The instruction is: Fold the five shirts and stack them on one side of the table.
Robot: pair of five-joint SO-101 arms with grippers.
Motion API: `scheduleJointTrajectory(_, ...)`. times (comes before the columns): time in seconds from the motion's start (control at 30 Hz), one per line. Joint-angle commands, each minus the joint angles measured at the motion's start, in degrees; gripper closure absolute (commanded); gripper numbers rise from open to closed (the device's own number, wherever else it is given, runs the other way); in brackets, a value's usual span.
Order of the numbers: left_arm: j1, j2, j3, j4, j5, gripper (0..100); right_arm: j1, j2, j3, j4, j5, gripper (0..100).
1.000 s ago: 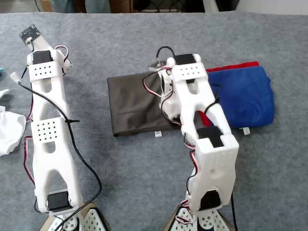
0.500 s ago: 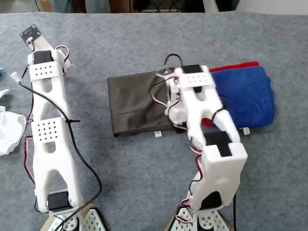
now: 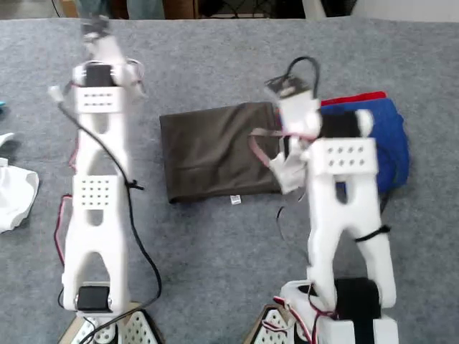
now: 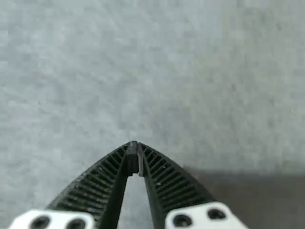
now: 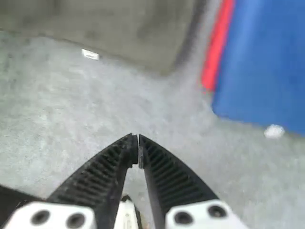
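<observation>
The blue shirt [image 3: 394, 147] lies folded on the red shirt [image 3: 355, 97] at the right side of the table [image 3: 215, 251], probably as the start of the stack; the folded brown shirt [image 3: 211, 150] waits just beside them. The left gripper [image 4: 133, 160] and the right gripper [image 5: 135, 151] are both clenched and empty. Since a second ago the right arm has drawn back from over the brown shirt, and the left arm has shifted toward it

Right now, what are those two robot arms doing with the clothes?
Neither arm holds anything. The left end effector is shut over the bare grey table, and the right end effector is shut near the folded brown shirt. A folded blue shirt lies on a red shirt beside it. A white cloth lies crumpled at the table's edge by the left arm.
</observation>
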Motion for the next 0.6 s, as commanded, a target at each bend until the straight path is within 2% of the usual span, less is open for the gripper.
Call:
scheduleJointTrajectory(0.0, 4.1, -6.7, -2.5, 2.6, -4.1, 97, -1.5, -1.7, 10.2, -16.1, -0.5, 98.4)
scheduleJointTrajectory(0.1, 5.8, -8.8, -2.8, 6.8, -6.1, 97, -1.5, -0.9, 18.0, -30.7, -0.5, 98.4)
scheduleJointTrajectory(0.17, 6.0, -10.0, -2.4, 7.7, -6.1, 97, -1.6, -0.9, 20.4, -35.5, -1.2, 98.4)
scheduleJointTrajectory(0.23, 6.0, -11.8, -0.9, 7.8, -6.2, 97, -1.6, -0.8, 20.5, -36.3, -3.1, 98.4)
scheduleJointTrajectory(0.3, 6.5, -15.5, 4.0, 7.8, -9.1, 97, -1.8, -0.8, 20.4, -36.5, -4.7, 98.4)
scheduleJointTrajectory(0.57, 10.5, -28.0, 36.9, 6.1, -10.8, 97, -1.9, -0.5, 20.5, -36.7, -9.2, 98.4)
